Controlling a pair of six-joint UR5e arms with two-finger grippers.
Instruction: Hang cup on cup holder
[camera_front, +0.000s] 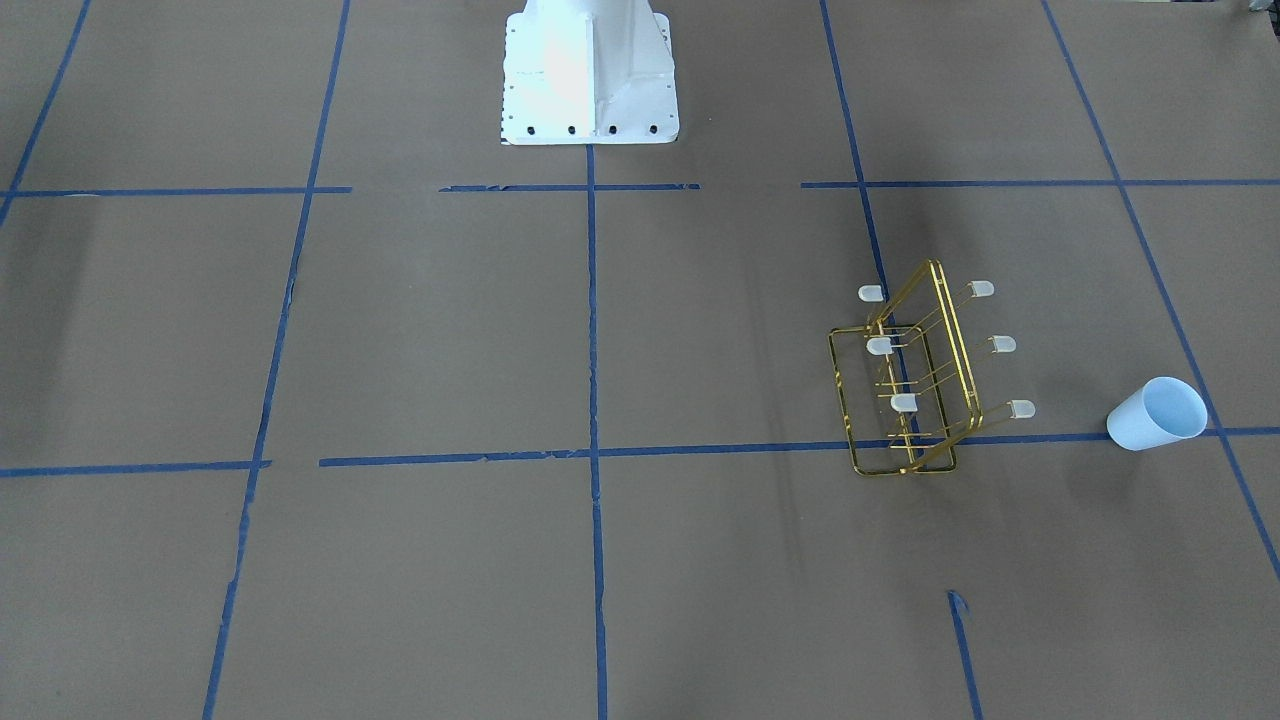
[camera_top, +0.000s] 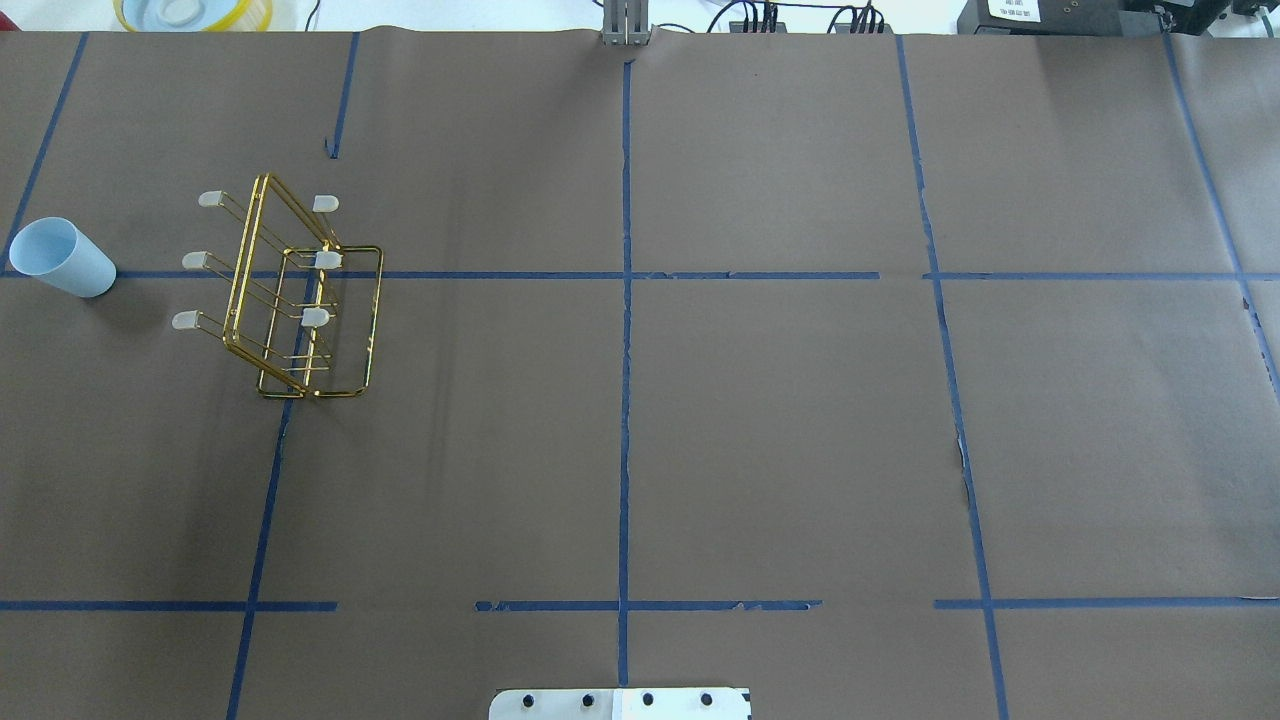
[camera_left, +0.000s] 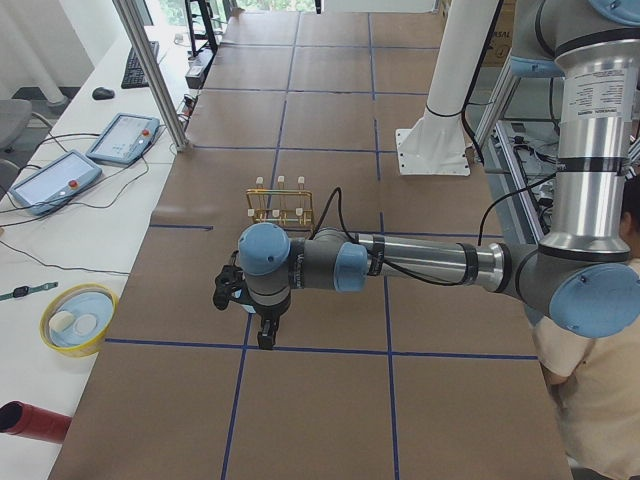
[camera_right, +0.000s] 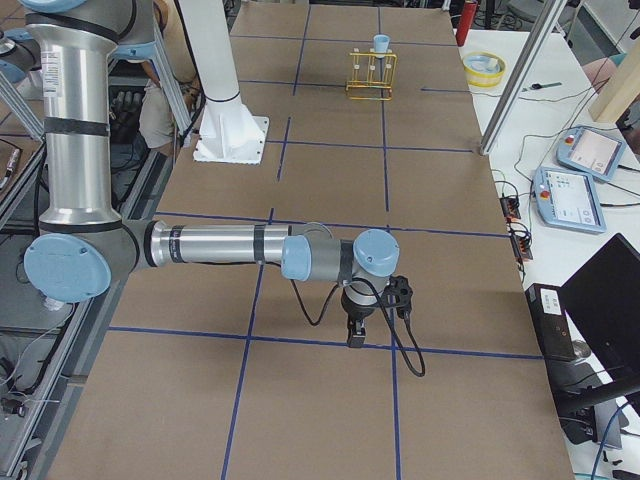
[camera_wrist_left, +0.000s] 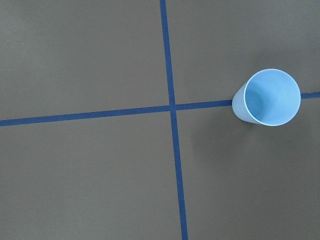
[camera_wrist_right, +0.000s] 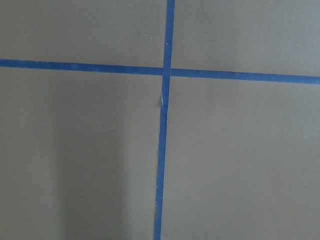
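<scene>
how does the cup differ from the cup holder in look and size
The cup is a solid pale blue tumbler; the cup holder is open gold wire with whitish caps. The cup is clearly smaller and narrower than the cup holder. Both stand upright on the table, apart from each other.

— Where is the cup (camera_wrist_left: 267, 97) sitting?

— It is standing upright, mouth up, below my left pincer (camera_left: 266, 341) and off to one side, showing near the right edge of my left wrist view. It is looking plain, pale blue, smooth and tapered.

— And the cup holder (camera_top: 290, 300)?

— It is standing on its rectangular base, just past the cup from my left pincer and not touching it. Its gold wire is shining, and three white-capped prongs are sticking out on each side. The cup is not yet hanging there. Both are sitting well apart from my right pincer (camera_right: 355, 340), far beyond it.
</scene>
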